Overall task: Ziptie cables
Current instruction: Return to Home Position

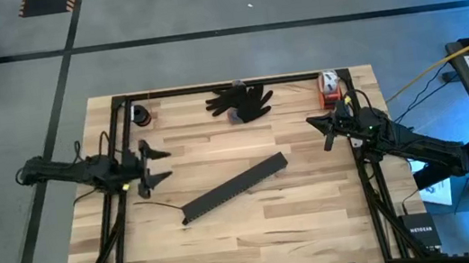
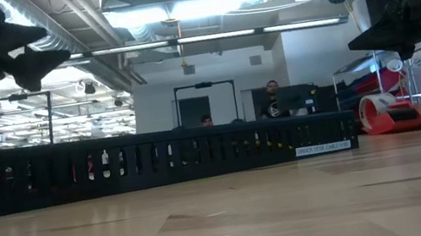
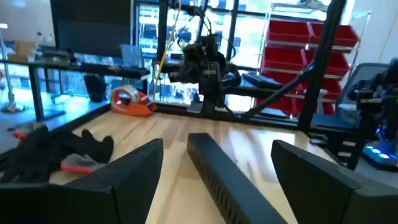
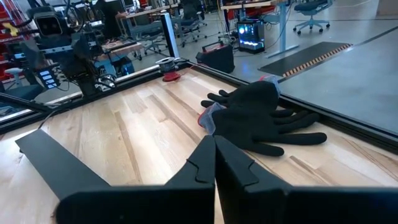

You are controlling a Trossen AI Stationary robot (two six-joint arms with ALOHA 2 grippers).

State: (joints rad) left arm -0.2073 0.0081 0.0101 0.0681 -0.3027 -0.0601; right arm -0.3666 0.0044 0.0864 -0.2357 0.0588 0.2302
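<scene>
Left jaws: released and empty, spread wide, carried on my left arm above the left side of the surface, facing the channel
Right jaws: clenched on nothing, tips pressed together, carried on my right arm above the right side of the surface
Channel: the long black slotted channel lies flat and diagonal mid-surface, well apart from both jaws; its lid looks seated along the side shown in the low view
Cables: not visible in any view; I judge they are shut inside the channel but cannot confirm it, since the colours seen through the slots may be the room behind
Loose strand: a thin dark strand lies on the surface at the channel's left end; I cannot tell whether it is a wire or a tie
Other items: a pair of black gloves, an orange tape dispenser and a small dark roll sit along the far edge
Stage: judged near complete, with both arms standing off at the sides
Risk, lid: an unlatched section could spring open and release the wires
Risk, strand: my open left jaws are nearest it and a low sweep could snag it and drag the channel
Risk, right side: the dispenser sits just beside my right jaws and a careless swing could knock it
Risk, verification: no tie is seen on any bundle, so the binding is unproven
</scene>
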